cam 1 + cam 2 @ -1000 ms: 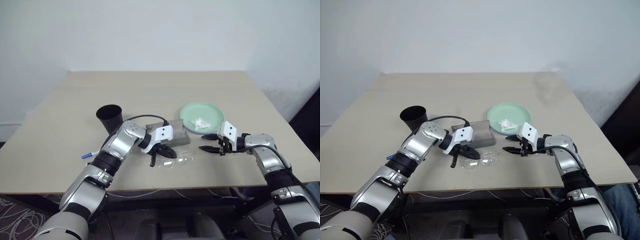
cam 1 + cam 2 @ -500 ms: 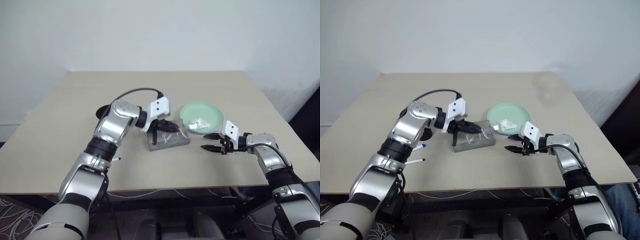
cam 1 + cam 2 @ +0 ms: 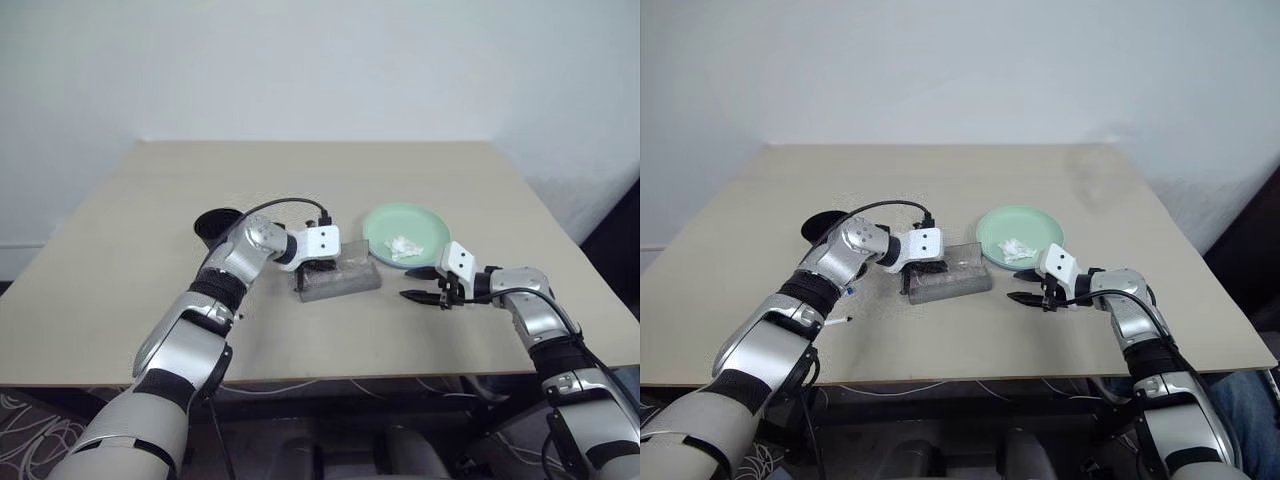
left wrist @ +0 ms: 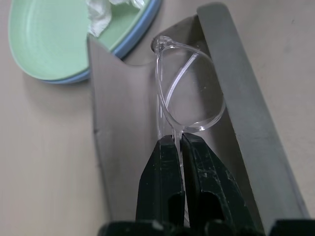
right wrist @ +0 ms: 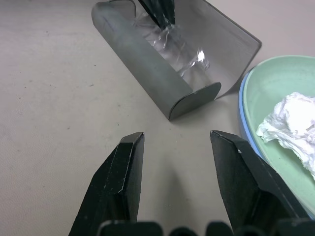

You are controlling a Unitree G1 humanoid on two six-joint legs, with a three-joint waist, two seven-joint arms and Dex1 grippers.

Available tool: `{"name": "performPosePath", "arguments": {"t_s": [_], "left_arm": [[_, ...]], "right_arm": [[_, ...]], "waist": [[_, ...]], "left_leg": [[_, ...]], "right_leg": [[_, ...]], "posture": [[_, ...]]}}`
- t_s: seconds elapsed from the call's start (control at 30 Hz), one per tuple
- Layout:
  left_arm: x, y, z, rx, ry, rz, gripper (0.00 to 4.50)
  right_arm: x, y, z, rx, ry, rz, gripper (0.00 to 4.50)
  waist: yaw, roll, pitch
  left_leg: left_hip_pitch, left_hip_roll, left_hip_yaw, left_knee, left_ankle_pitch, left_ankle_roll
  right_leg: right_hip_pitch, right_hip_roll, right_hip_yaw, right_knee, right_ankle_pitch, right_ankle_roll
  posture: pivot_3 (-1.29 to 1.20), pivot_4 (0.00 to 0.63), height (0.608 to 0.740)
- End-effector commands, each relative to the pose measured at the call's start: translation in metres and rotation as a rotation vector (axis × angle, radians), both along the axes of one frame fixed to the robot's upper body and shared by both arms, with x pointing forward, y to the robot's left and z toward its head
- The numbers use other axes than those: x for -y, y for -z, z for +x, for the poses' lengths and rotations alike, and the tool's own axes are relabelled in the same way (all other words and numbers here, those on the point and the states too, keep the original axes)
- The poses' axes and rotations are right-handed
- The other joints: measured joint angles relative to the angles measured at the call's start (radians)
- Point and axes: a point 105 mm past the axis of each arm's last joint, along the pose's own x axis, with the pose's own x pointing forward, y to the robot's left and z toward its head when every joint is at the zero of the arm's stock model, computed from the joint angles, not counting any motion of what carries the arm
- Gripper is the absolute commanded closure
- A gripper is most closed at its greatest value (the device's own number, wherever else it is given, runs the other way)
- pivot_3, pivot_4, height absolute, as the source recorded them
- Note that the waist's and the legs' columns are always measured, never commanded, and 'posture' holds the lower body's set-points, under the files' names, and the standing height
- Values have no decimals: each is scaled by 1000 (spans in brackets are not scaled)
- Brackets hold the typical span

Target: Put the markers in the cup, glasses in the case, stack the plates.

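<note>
Soft, even indoor light falls from above on a pale beige surface [image 3: 420,180] and a plain white wall [image 3: 320,60]. Shadows are faint and short, tucked close beneath the arms. The head views are slightly soft, with no harsh glare. Up close, the clear glasses [image 4: 189,98] catch small bright glints inside the grey case [image 5: 147,69], and the nearest black claw fingers [image 5: 123,182] look blurred.
</note>
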Motion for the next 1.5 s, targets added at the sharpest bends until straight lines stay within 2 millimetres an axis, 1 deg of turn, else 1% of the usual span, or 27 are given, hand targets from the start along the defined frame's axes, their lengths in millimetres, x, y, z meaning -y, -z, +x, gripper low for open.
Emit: {"name": "performPosePath", "arguments": {"t_s": [0.03, 0.13, 0.2, 0.43, 0.53, 0.6, 0.73, 0.83, 1.0, 1.07, 1.2, 1.33, 1.4, 1.43, 1.47, 1.5], "left_arm": [[6, -11, 7, 51, 13, 5, 4481], [11, -5, -6, -77, 45, -36, 4481], [11, -5, -11, -131, 53, -54, 4481], [1, -1, -26, -272, 63, -48, 4481], [0, 1, -37, -309, 107, -40, 4481], [-1, 3, -40, -298, 121, -28, 4481], [0, 2, -30, -225, 71, -30, 4481], [2, -3, -21, -176, 41, -51, 3850], [9, -14, -16, -136, 51, -98, 2118], [12, -20, -14, -123, 54, -129, 2118], [21, -51, -2, -38, 32, -246, 2118], [18, -77, 22, 84, -83, -303, 2118], [14, -82, 31, 133, -135, -304, 2118], [11, -83, 35, 158, -161, -300, 2478], [9, -82, 39, 190, -182, -285, 2672], [7, -81, 42, 212, -194, -274, 2990]], "right_arm": [[-1, -14, 3, 58, -3, 20, 2178], [-1, -12, 2, 56, 3, 20, 2178], [-1, -12, 2, 55, 4, 20, 2178], [-3, -12, 4, 60, 3, 21, 2178], [-4, -13, 5, 62, 0, 22, 2178], [-5, -13, 5, 63, -1, 23, 2178], [-5, -12, 5, 62, -4, 24, 2178], [-6, -12, 5, 60, -5, 23, 2178], [-6, -11, 6, 60, -6, 25, 2178], [-6, -11, 6, 60, -6, 25, 2178], [-6, -10, 5, 58, -6, 24, 2178], [-6, -10, 6, 59, -6, 24, 2178], [-6, -10, 6, 61, -6, 24, 2178], [-7, -10, 6, 62, -6, 24, 2178], [-7, -10, 6, 65, -5, 25, 2178], [-7, -11, 7, 66, -5, 26, 2178]], "waist": [[0, 0, 0], [0, 0, 0], [-1, 0, 0], [-2, 0, 0], [-3, 0, 0], [-3, 0, 0], [-2, 0, 0], [-2, 0, 0], [-2, 0, 0], [-2, 0, 0], [0, -1, 0], [-1, -1, 0], [-1, -1, 0], [-2, -1, 0], [-3, -1, 0], [-3, -1, 0]], "left_leg": [[0, 0, 0, 0, 0, 0], [0, 0, 0, 0, 0, 0], [0, 0, 0, 0, 0, 0], [0, 0, 0, 0, 0, 0], [1, 0, 0, 0, 0, 0], [1, 0, 0, 0, 0, 0], [1, 0, 0, -1, 0, 0], [1, 0, 0, 0, 0, 0], [1, 0, 0, 0, 0, 0], [1, 0, 0, 0, 0, 0], [0, 0, 0, 0, 0, 0], [0, 0, -1, 2, 0, 0], [0, 0, -1, 2, 0, 0], [0, 0, -1, 2, 0, 0], [0, 0, -1, 1, 0, 0], [1, 0, 0, 1, 0, 0]], "right_leg": [[0, 0, 0, 0, 0, 0], [0, 0, 0, 0, 0, 0], [0, 0, 0, 0, 0, 0], [0, 0, 0, 0, 0, 0], [0, 0, 0, 0, 0, 0], [0, 0, 0, 0, 0, 0], [0, 0, 0, 0, 0, 0], [0, 0, 0, 0, 0, 0], [0, 0, 0, 0, 0, 0], [0, 0, 0, 0, 0, 0], [0, 0, 0, 0, 0, 0], [0, 0, 0, 0, 0, 0], [0, 0, 0, 0, 0, 0], [1, 0, 0, 0, 0, 0], [1, 0, 0, 0, 0, 0], [1, 0, 0, 1, 0, 0]], "posture": [[0, 0, 721], [0, 0, 721], [0, 0, 721], [0, 0, 721], [0, 0, 721], [0, 0, 721], [0, 0, 721], [0, 0, 721], [0, 0, 721], [0, 0, 721], [0, 0, 721], [0, 0, 721], [0, 0, 721], [0, 0, 721], [0, 0, 721], [0, 0, 721]]}}
